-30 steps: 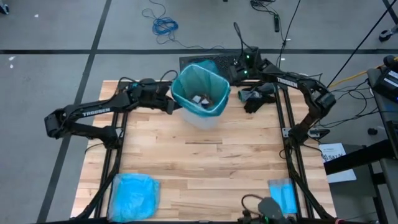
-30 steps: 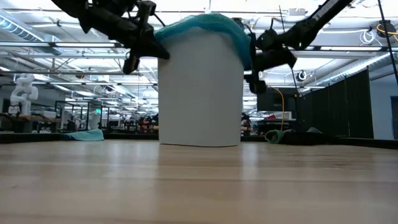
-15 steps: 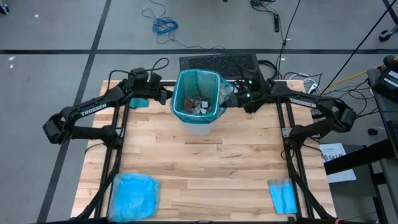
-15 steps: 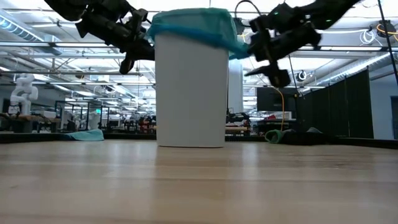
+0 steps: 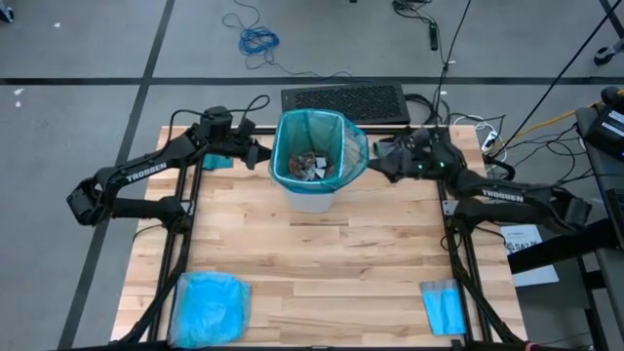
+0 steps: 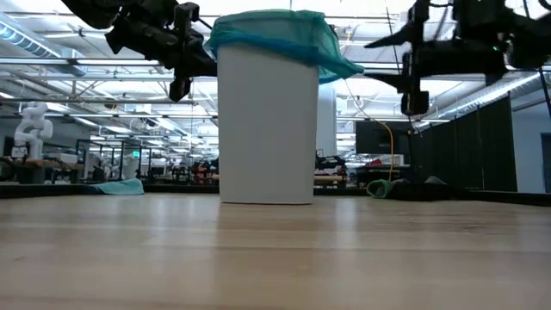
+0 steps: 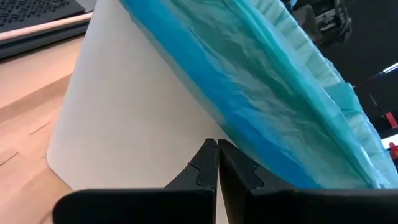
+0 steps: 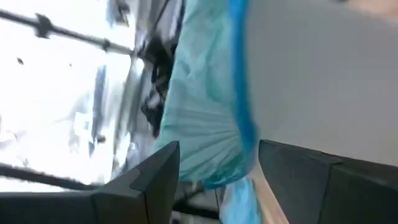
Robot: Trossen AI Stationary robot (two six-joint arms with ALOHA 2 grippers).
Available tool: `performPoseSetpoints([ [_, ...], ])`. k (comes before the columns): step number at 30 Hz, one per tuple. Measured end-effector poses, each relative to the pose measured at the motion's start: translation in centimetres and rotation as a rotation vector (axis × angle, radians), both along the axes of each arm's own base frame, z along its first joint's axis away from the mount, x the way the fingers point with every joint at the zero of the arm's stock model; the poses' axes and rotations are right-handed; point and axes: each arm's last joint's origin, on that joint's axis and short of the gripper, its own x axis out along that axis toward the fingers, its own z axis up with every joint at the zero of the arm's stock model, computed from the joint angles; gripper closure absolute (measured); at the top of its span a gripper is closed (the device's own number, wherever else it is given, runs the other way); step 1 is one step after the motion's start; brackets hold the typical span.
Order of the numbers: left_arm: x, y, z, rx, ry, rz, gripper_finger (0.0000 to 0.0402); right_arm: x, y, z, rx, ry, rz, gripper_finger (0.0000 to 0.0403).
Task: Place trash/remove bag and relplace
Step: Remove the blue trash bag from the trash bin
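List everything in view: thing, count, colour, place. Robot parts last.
bin: one, white, upright at the table's far middle.
bag: one, teal-green, lining the bin, rim folded over its edge.
trash: several scraps, brown and white, inside the bag.
plastic bag: one, sky-blue, near left corner of the table.
folded sheet: one, blue, near right corner.
keyboard: one, black, behind the bin.
table: one, light wood.
left gripper: dark, shut, at the bin's left rim.
right gripper: dark, open, beside the bag's right overhang.
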Motion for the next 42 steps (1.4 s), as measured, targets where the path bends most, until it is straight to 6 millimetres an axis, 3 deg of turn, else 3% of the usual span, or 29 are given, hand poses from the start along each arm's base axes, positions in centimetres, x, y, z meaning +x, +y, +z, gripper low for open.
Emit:
performPoseSetpoints([
  [6,0.1,-0.2,0.0,-0.003,-0.004,-0.016,0.0391,-1.0,0.1,-3.5,0.032,-0.014,-0.165,0.0186],
  [15,1.0,-0.9,0.7,0.001,-0.070,-0.046,0.0391,-0.9,-1.1,-3.2,-0.062,-0.142,-0.228,0.0186],
  [26,1.4,-1.5,1.1,-0.073,-0.110,-0.112,0.0391,-0.1,-0.3,-3.5,-0.059,-0.153,-0.132,0.0186],
  [42,1.9,-1.9,4.1,-0.051,-0.361,-0.191,0.0391,-0.2,-0.3,-3.1,-0.043,-0.194,-0.132,0.0186],
])
